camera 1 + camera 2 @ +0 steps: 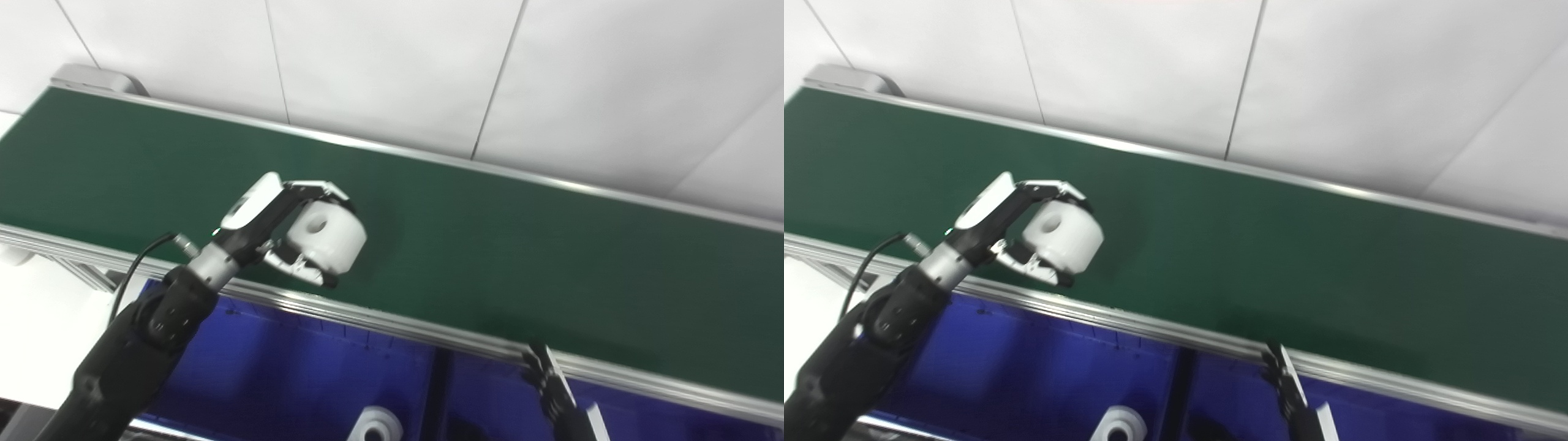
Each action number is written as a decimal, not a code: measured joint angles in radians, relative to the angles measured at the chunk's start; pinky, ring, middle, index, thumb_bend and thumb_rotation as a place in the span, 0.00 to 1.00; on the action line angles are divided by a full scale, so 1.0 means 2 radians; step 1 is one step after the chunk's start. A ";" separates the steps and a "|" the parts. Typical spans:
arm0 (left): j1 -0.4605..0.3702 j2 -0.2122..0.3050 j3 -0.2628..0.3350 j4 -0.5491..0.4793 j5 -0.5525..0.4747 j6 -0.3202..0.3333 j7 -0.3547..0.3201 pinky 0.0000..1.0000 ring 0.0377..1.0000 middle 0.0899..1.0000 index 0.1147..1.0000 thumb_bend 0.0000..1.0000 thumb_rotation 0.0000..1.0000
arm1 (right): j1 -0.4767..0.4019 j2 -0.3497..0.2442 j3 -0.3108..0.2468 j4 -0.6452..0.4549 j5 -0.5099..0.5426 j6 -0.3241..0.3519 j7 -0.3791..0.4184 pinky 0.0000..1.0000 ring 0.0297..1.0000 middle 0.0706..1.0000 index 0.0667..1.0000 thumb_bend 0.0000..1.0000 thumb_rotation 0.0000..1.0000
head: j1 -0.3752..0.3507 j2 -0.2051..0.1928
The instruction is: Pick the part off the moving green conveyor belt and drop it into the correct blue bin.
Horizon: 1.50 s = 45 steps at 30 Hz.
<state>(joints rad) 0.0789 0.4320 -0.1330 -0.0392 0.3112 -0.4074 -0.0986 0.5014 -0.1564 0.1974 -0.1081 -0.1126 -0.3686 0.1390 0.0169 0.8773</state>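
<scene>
The left hand (278,226) is clamped on a white part (326,237) above the belt's (520,245) near edge; right hand (551,386) state unclear.

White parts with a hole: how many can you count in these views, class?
2. One white part is held in the left hand above the green belt; another lies in the blue bin, cut off by the frame. More may be hidden.

No legible text, labels, brand marks, numbers or signs in either eye view. Surfaces checked: green conveyor belt (490,245), white part (324,236), left hand (288,229) housing, blue bins (306,373), wall panels (398,61). All plain; motion blur would hide any fine print.
</scene>
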 measured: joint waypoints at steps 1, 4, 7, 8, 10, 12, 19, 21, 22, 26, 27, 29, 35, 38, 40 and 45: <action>0.011 0.000 -0.003 -0.002 -0.005 -0.007 0.000 0.44 0.41 0.47 0.43 0.50 0.00 | 0.000 0.001 0.000 -0.004 -0.004 0.002 0.000 0.87 0.96 0.99 0.96 0.94 0.38 | 0.000 0.000; 0.034 0.006 -0.028 -0.005 -0.011 -0.011 0.002 0.47 0.44 0.46 0.42 0.50 0.00 | 0.000 0.003 0.000 -0.011 -0.010 0.016 0.001 0.89 0.98 1.00 0.96 0.95 0.38 | 0.000 0.000; 0.049 0.017 -0.060 -0.005 -0.014 -0.011 0.002 0.49 0.46 0.46 0.40 0.50 0.00 | 0.001 0.004 0.000 -0.023 -0.011 0.033 0.001 0.89 0.98 1.00 0.97 0.95 0.37 | -0.001 0.009; 0.053 0.022 -0.070 -0.005 -0.014 -0.012 0.001 0.49 0.46 0.46 0.40 0.50 0.00 | 0.001 0.005 0.000 -0.024 -0.011 0.035 0.002 0.89 0.97 1.00 0.97 0.95 0.37 | -0.003 0.017; 0.062 0.031 -0.083 -0.005 -0.014 -0.013 0.001 0.50 0.47 0.46 0.40 0.50 0.00 | 0.002 0.005 0.000 -0.026 -0.011 0.040 0.002 0.89 0.97 0.99 0.97 0.95 0.36 | -0.003 0.017; 0.068 0.038 -0.090 -0.007 -0.013 -0.013 0.001 0.51 0.47 0.46 0.40 0.50 0.00 | 0.003 0.005 0.000 -0.029 -0.011 0.042 0.002 0.90 0.96 0.99 0.97 0.95 0.37 | -0.002 0.023; 0.082 0.043 -0.104 -0.023 -0.012 -0.013 -0.030 0.50 0.44 0.47 0.41 0.50 0.00 | 0.001 0.004 0.000 -0.033 -0.013 0.042 0.002 0.91 0.96 0.98 0.97 0.95 0.38 | 0.005 0.031; 0.086 0.043 -0.107 -0.022 -0.009 -0.013 -0.038 0.50 0.44 0.47 0.41 0.50 0.00 | 0.001 0.004 0.000 -0.034 -0.010 0.042 0.003 0.91 0.97 0.98 0.97 0.95 0.38 | 0.005 0.032; 0.088 0.042 -0.108 -0.021 -0.006 -0.013 -0.040 0.51 0.44 0.47 0.41 0.50 0.00 | 0.002 0.003 -0.001 -0.035 -0.008 0.043 0.004 0.91 0.97 0.98 0.97 0.95 0.38 | 0.007 0.035; 0.089 0.038 -0.109 -0.015 0.019 -0.011 -0.051 0.55 0.53 0.48 0.40 0.50 0.00 | 0.002 0.000 -0.002 -0.036 -0.007 0.043 0.004 0.93 0.97 0.98 0.97 0.95 0.37 | 0.016 0.033; 0.088 0.039 -0.110 -0.015 0.026 -0.006 -0.058 0.57 0.58 0.48 0.40 0.51 0.00 | 0.002 0.000 -0.002 -0.036 -0.006 0.043 0.004 0.93 0.97 0.98 0.97 0.96 0.38 | 0.016 0.033; 0.086 0.039 -0.115 -0.018 0.057 0.014 -0.077 0.77 0.68 0.64 0.43 0.50 0.05 | 0.002 -0.001 -0.002 -0.036 -0.005 0.044 0.005 0.94 0.97 0.97 0.97 0.96 0.38 | 0.018 0.034; 0.071 0.038 -0.148 -0.069 0.205 0.124 -0.160 0.89 0.85 0.84 0.79 0.53 0.76 | -0.006 -0.003 -0.003 -0.034 0.004 0.045 0.005 0.94 0.96 0.96 0.97 0.96 0.36 | 0.012 0.032; 0.062 0.021 -0.172 -0.088 0.279 0.184 -0.212 0.97 0.95 0.94 0.91 0.69 0.98 | -0.012 -0.003 -0.004 -0.032 0.004 0.045 0.005 0.93 0.96 0.96 0.97 0.95 0.36 | 0.008 0.032; 0.055 -0.001 -0.188 -0.091 0.319 0.226 -0.252 0.99 0.99 0.99 0.96 0.78 1.00 | -0.014 -0.003 -0.005 -0.032 0.004 0.045 0.004 0.94 0.96 0.96 0.97 0.95 0.36 | 0.008 0.032; 0.053 -0.034 -0.204 -0.100 0.363 0.269 -0.299 1.00 1.00 1.00 1.00 0.90 1.00 | -0.013 -0.003 -0.006 -0.034 0.004 0.051 0.004 0.92 0.97 0.99 0.97 0.95 0.36 | 0.008 0.032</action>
<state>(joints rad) 0.1852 0.3649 -0.5410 -0.2388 1.0368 0.1306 -0.6963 0.4754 -0.1617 0.1847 -0.1755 -0.1053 -0.2668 0.1477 0.0337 0.9419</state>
